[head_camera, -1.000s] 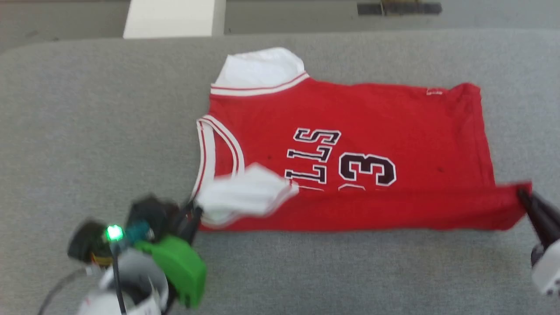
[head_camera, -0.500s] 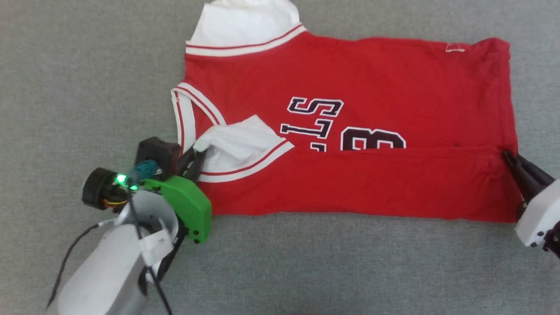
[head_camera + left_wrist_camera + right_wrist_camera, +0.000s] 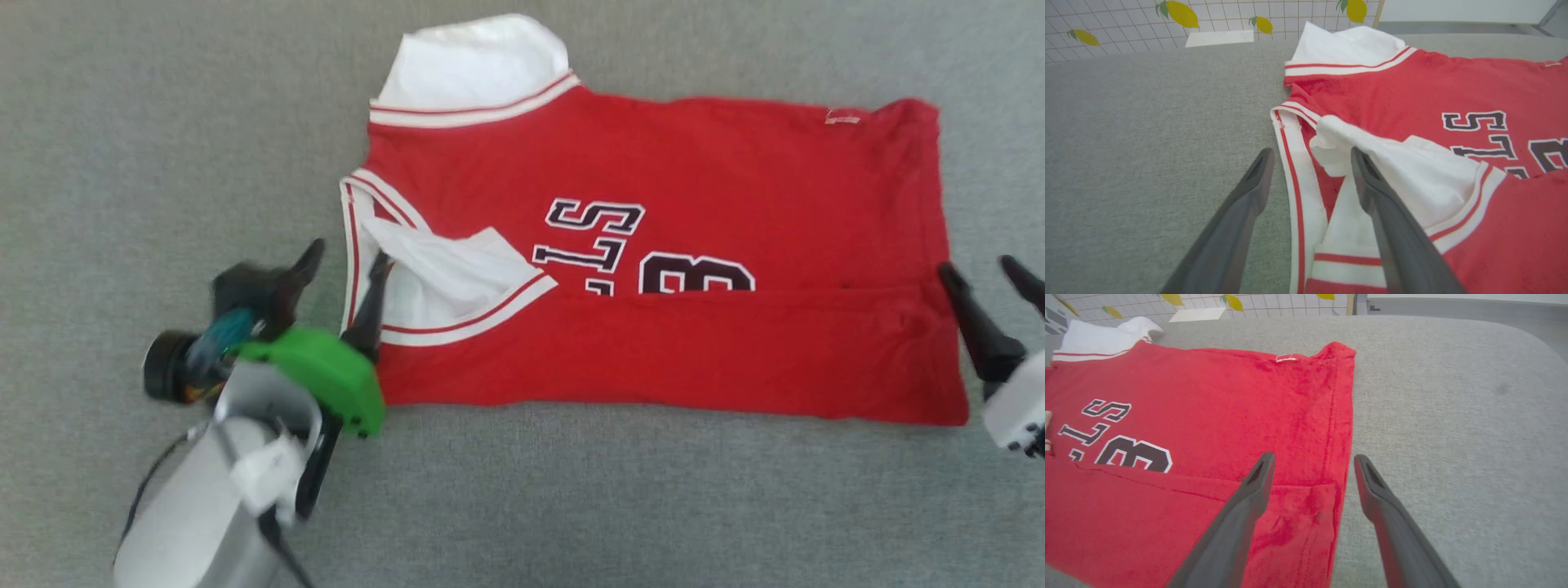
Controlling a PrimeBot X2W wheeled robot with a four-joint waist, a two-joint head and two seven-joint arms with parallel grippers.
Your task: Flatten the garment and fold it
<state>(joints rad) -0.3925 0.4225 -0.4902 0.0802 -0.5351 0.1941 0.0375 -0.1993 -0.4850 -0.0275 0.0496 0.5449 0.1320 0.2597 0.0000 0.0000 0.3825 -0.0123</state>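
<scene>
Since the garment [image 3: 694, 163] lies partly folded on the grey bench [image 3: 122, 122], soft and limp, it is judged best taken at its far corners. Fingers of the left gripper [image 3: 349, 253] and right gripper [image 3: 977, 266] are seen spread, empty. Beyond the head view's frame, a lemon-patterned wall [image 3: 1180, 12] is given by the left wrist view.

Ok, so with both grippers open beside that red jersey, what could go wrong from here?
The open left gripper straddles the striped trim of the red, white-sleeved jersey T-shirt, one finger over its folded-in white sleeve; pulling away could snag it and undo the fold.
That sleeve lies bunched, so a further fold may trap creases.
The open right gripper straddles the hem edge and might drag it.
</scene>
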